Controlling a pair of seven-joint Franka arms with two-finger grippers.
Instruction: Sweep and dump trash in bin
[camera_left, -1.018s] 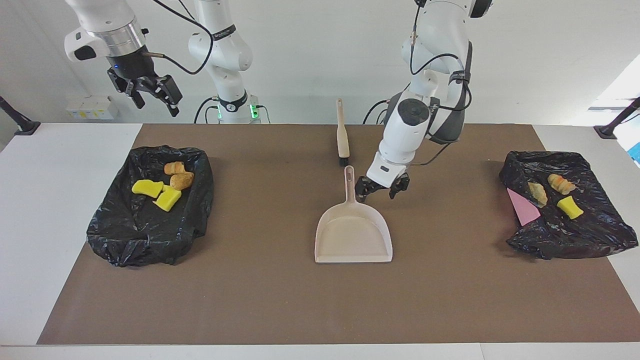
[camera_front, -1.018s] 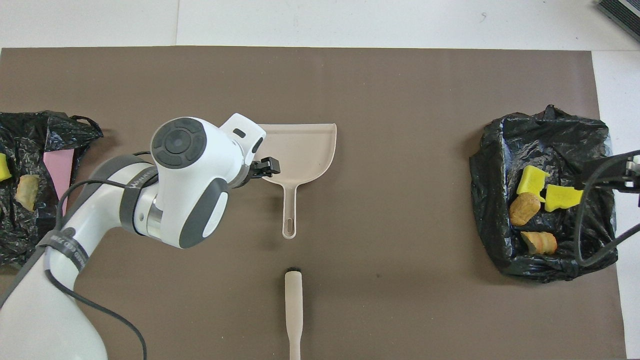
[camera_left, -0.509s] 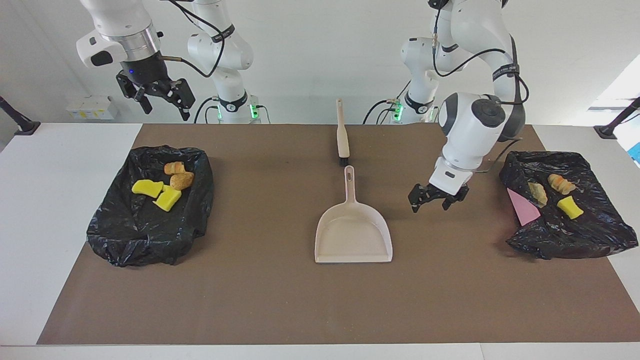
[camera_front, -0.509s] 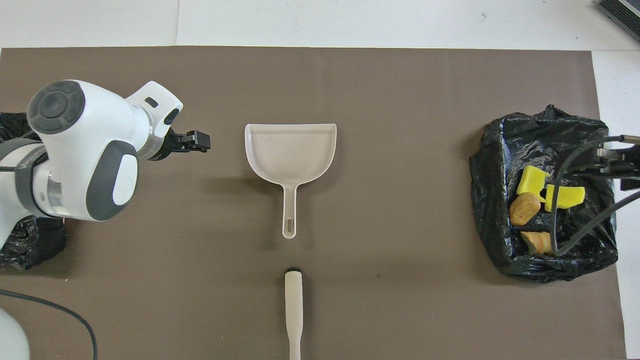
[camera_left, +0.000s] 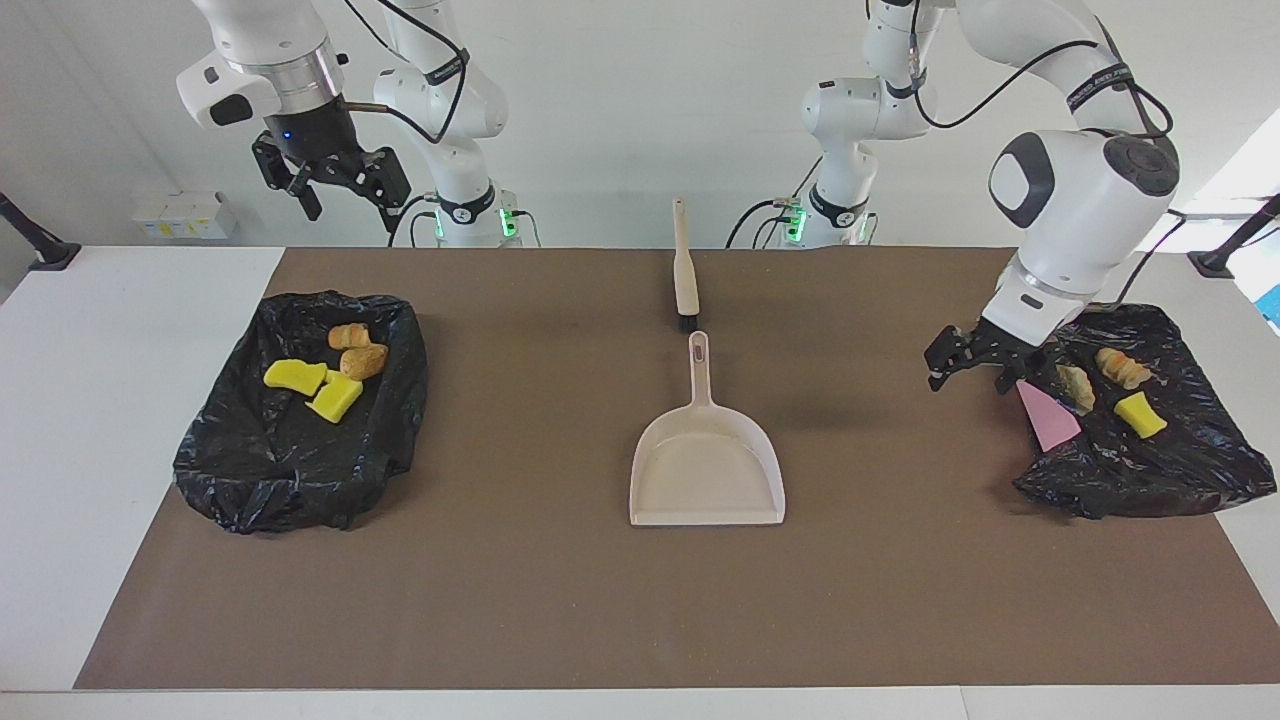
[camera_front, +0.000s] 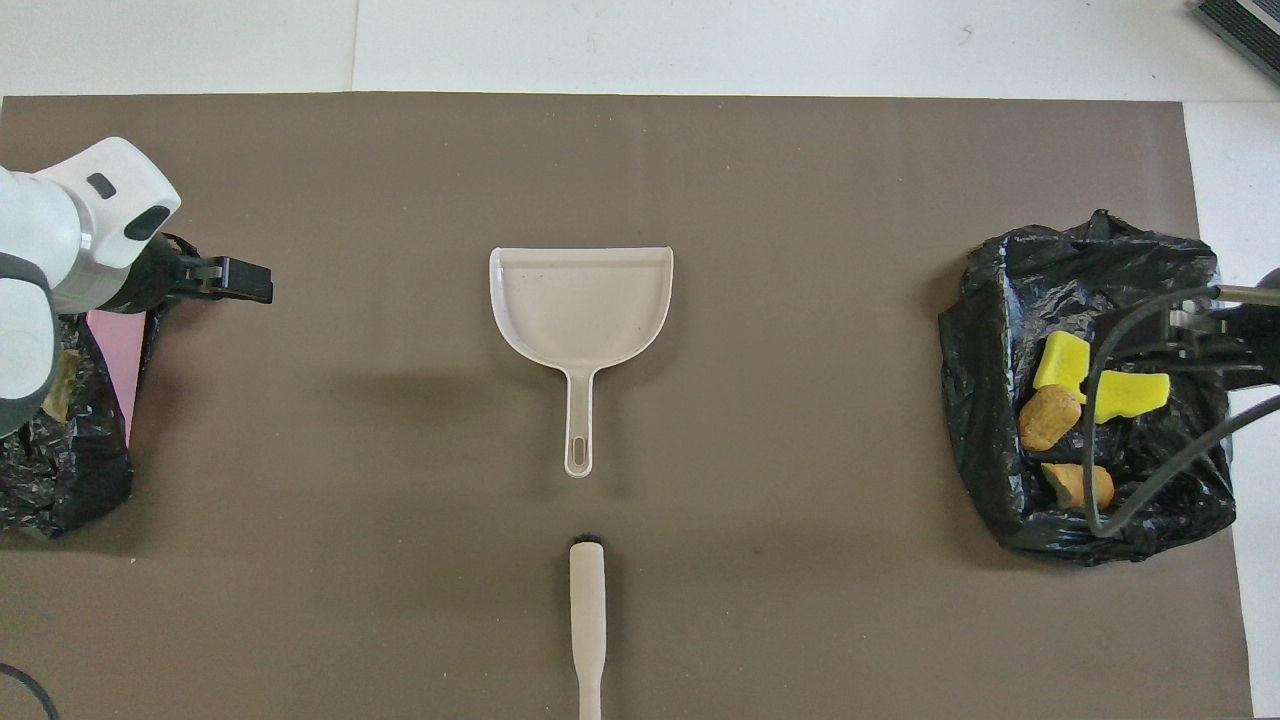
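Dustpan (camera_left: 706, 470) lies mid-table; my left gripper (camera_left: 968, 362), fingers apart and empty, hangs toward the left arm's end from it; right gripper (camera_left: 335, 180) likewise spread.

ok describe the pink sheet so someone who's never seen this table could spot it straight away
Start at the black bin bag at the left arm's end of the brown mat. On the edge of it that faces the dustpan lies the pink sheet. It is flat, smooth and pink, unlike the lumpy yellow and orange-brown scraps beside it.
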